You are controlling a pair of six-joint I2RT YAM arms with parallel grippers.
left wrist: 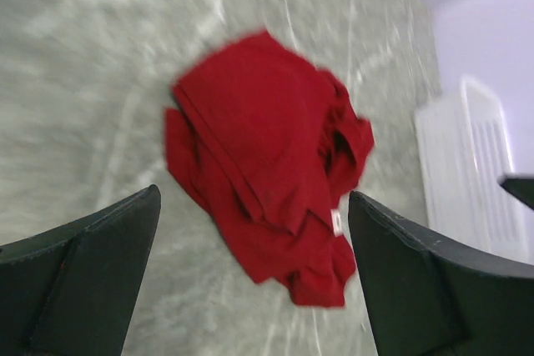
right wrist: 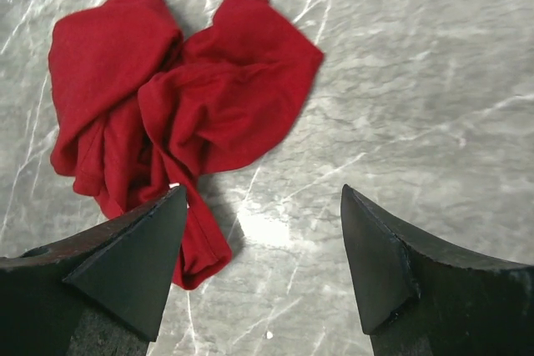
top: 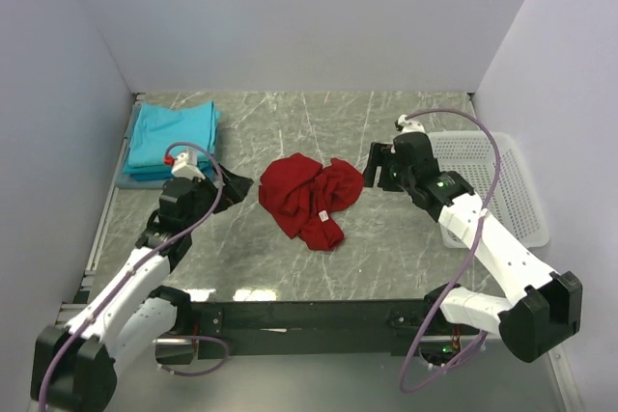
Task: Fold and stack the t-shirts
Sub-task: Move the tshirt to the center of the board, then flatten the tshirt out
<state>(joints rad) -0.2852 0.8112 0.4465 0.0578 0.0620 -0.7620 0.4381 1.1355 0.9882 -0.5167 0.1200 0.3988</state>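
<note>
Near the middle of the surface [top: 290, 267] lies the red shirt [top: 311, 200], crumpled into a loose heap with folds running over one another, not yet spread flat or folded. At about 10 o'clock, hard against the far left corner, the teal shirts [top: 172, 137] sit as a neat stack of flat rectangles. That looks like the place where finished pieces are gathered, so the red one probably belongs on top once folded.

The left tool [top: 220, 185] hovers at the heap's 9 o'clock, its jaws spread wide and nothing between them. The right tool [top: 379, 169] hangs at the heap's 2 o'clock, likewise wide apart and empty. Both point inward at the cloth from opposite sides, a stance that suits taking two edges at once and pulling the shirt out flat. Neither touches the cloth as far as the wrist views show.

A white lattice basket [top: 502, 190] stands at 3 o'clock by the right wall, well apart from the shirt.

A small white tag [left wrist: 336, 223] shows at the heap's lower edge, likely a neck or care label. It is too small and blurred to read. No other brand or writing shows on the cloth, basket or arms.
</note>
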